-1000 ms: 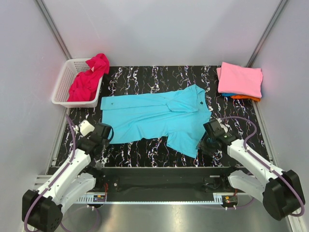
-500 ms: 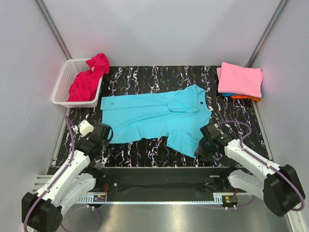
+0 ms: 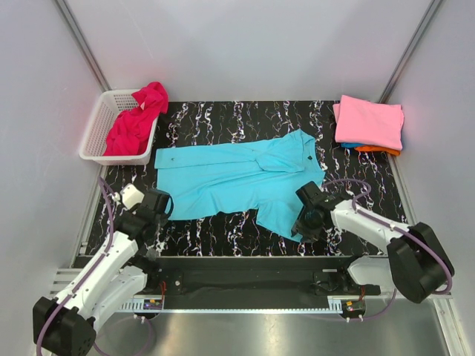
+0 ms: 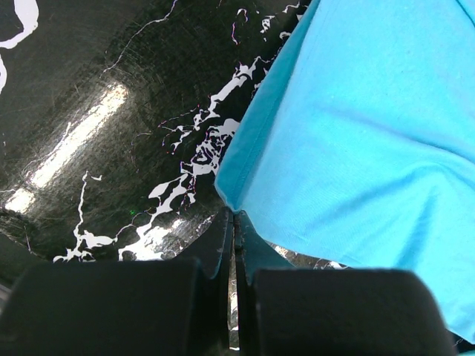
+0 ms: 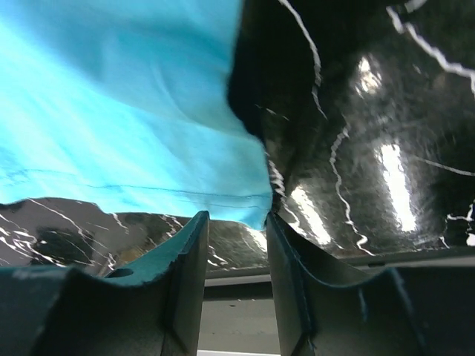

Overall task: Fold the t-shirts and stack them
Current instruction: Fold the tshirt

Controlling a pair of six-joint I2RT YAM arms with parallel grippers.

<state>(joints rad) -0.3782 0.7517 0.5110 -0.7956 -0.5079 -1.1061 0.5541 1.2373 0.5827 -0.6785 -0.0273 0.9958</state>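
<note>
The turquoise shirt [image 3: 237, 182] lies spread mid-table, partly folded; a folded stack [image 3: 369, 124] sits far right, and a magenta-red shirt [image 3: 133, 122] waits in the basket [image 3: 95, 126]. The left gripper [image 4: 234, 222] is closed at the turquoise shirt's near-left corner, the right gripper [image 5: 234, 230] half-parted around its near-right corner.

pink shirt [image 3: 369, 122] hides most of the orange shirt [image 3: 378, 150] and blue shirt [image 3: 349, 145] — only edges show.
</note>
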